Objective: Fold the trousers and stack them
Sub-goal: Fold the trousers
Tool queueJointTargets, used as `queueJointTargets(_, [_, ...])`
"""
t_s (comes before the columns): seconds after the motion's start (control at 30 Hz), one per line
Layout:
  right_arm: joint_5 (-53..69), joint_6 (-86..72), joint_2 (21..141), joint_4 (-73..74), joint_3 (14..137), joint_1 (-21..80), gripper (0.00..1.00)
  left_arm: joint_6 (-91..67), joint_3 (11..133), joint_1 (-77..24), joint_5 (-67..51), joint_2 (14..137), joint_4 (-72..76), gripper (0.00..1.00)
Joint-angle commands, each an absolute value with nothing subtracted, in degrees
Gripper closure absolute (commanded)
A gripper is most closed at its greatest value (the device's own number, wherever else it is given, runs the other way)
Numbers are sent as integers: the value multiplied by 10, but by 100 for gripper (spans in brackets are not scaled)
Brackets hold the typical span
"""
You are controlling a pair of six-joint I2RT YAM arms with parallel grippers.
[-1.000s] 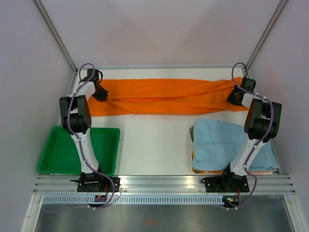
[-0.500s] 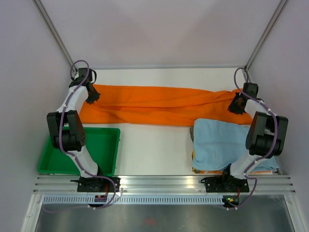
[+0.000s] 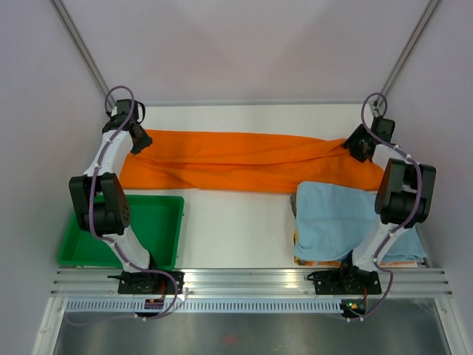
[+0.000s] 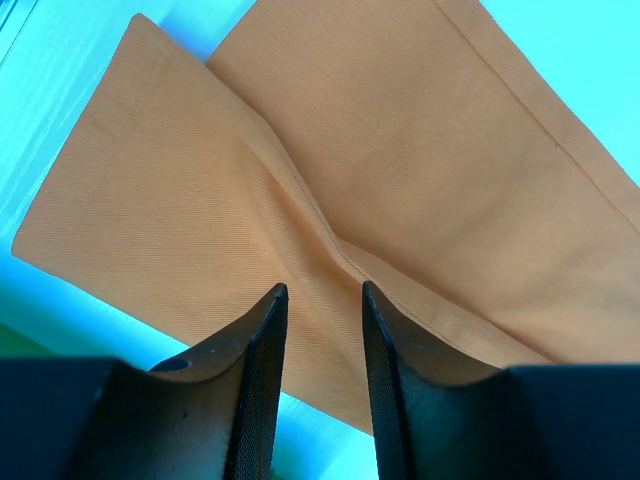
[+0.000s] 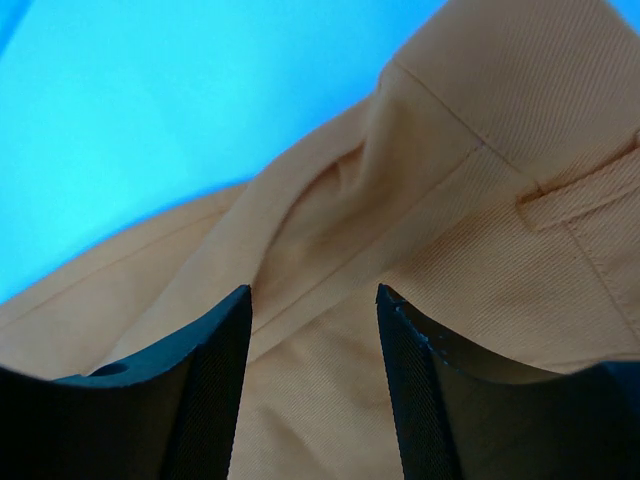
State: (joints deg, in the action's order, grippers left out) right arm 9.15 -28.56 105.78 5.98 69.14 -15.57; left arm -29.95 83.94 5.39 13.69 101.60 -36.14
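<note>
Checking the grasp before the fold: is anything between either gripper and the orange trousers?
Nothing visible. The left gripper and right gripper sit at the two ends of the trousers, with only orange fabric between their fingers. Whether they pinch it is unclear.

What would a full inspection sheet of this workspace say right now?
Surface: white table, bare in the middle.
Job's things: orange trousers stretched lengthwise across the far side, one end at each gripper.
Clutter: green tray near left, visible part empty; light blue cloth near right, lying over something orange-edged.
Grippers: left gripper and right gripper each part open at the trouser fabric.
Cables: purple cables loop along both arms; no snag seen.
Surroundings: pale walls, metal frame posts; nothing else seen.
</note>
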Motion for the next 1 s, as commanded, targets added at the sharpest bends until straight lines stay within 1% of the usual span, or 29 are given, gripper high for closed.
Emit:
queueJointTargets(0.0, [88,-327,1087,34,710,-156,40,-278,836,57,129,980,-344,58])
queueJointTargets(0.07, [77,-330,1096,30,711,-156,38,-275,838,57,130,979,-341,58])
queueJointTargets(0.2, [76,-344,1117,4,722,-156,38,-272,836,57,127,981,-337,59])
queueJointTargets(0.27, [82,-355,1132,-24,729,-156,39,-273,833,57,122,983,-335,59])
queueJointTargets(0.43, [106,-398,1160,-73,749,-152,45,-278,819,57,118,989,-323,59])
queueJointTargets(0.53, [104,-413,1185,-93,776,-147,46,-284,814,57,118,997,-319,59])
queueJointTargets(0.6, [119,-424,1203,-87,806,-145,50,-287,813,56,115,1005,-318,60])
queueJointTargets(0.67, [130,-446,1222,-87,819,-144,57,-287,812,56,114,1011,-317,60])
queueJointTargets(0.7, [128,-453,1225,-89,823,-144,65,-288,812,57,116,1012,-316,60])
queueJointTargets(0.77, [121,-461,1223,-91,823,-144,71,-287,811,57,126,1014,-316,60])
queueJointTargets(0.87, [102,-448,1219,-60,837,-143,69,-287,816,57,157,1028,-313,59])
queueJointTargets(0.9, [95,-441,1220,-45,843,-143,63,-295,821,58,163,1036,-321,58])
queueJointTargets(0.97, [73,-415,1220,-3,859,-143,57,-311,838,61,170,1055,-336,57])
